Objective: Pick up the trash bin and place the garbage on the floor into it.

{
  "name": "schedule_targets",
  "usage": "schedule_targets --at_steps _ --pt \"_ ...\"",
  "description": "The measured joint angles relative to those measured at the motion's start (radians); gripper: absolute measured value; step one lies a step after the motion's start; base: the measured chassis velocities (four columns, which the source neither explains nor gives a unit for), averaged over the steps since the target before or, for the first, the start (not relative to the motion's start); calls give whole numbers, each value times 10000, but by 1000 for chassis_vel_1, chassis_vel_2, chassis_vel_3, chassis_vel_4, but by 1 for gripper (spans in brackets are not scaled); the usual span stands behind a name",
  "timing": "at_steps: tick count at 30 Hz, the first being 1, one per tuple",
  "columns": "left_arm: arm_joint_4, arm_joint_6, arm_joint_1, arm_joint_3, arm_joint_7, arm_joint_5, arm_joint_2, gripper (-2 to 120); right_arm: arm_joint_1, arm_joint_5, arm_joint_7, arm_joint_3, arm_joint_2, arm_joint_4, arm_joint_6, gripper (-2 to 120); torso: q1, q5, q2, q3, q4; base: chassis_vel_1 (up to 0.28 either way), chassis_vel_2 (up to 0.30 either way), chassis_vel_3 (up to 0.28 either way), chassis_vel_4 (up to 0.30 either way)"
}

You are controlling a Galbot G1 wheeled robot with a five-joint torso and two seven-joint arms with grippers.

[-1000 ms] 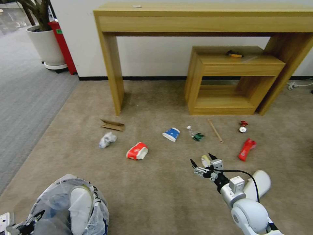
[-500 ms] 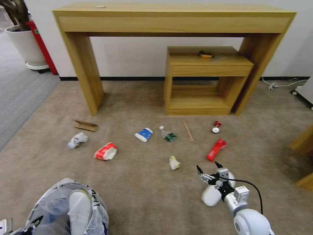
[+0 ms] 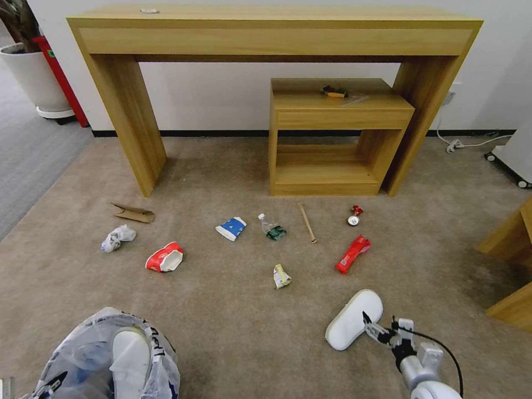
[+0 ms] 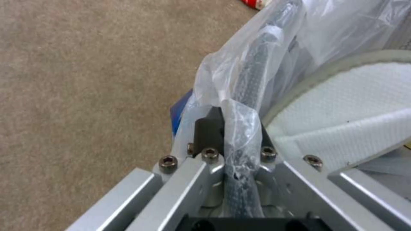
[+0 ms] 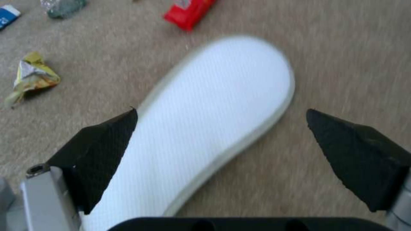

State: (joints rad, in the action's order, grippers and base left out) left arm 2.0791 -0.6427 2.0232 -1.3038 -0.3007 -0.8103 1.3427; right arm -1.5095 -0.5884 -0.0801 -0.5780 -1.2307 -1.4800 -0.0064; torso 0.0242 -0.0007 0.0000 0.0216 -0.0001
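On the floor: most of the garbage lies on the beige carpet (image 3: 233, 310), in front of the big wooden table (image 3: 277, 33).
Bin: the trash bin (image 3: 105, 360) is low at the robot's left, lined with a clear bag. One white insole (image 3: 128, 357) is already inside it.
Left gripper: the left gripper (image 4: 231, 144) is clamped tight on the bin's rim, bag and all.
Right gripper: the right gripper (image 5: 222, 154) has its jaws spread wide and holds nothing. It hangs just over the second white insole (image 3: 353, 320).
Done: I think the bin is picked up and one piece is in.
Left to do: the second insole, yellow scrap (image 3: 281, 275), red wrapper (image 3: 352, 254), red can (image 3: 353, 215), stick (image 3: 306, 222), small bottle (image 3: 270, 227), blue carton (image 3: 231, 228), red-white cup (image 3: 164, 258), crumpled paper (image 3: 117, 237) and cardboard (image 3: 132, 212).
Head view: all the litter at once.
Left wrist view: the pinch on the rim, close up.
Right wrist view: the insole between the two black fingertips (image 5: 107, 141).
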Motion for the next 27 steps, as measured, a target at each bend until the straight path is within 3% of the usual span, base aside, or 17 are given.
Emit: schedule_targets --at_steps 11,27 --pt "262 -130 -93 93 48 145 20 0 517 -1612 -580 346 -185 878 -64 100 0 2 0 0 0 0 0 0 0" --pt "449 -173 -104 151 63 260 102 0 760 -2268 -308 658 -309 1212 -390 100 0 2 0 0 0 0 0 0 0"
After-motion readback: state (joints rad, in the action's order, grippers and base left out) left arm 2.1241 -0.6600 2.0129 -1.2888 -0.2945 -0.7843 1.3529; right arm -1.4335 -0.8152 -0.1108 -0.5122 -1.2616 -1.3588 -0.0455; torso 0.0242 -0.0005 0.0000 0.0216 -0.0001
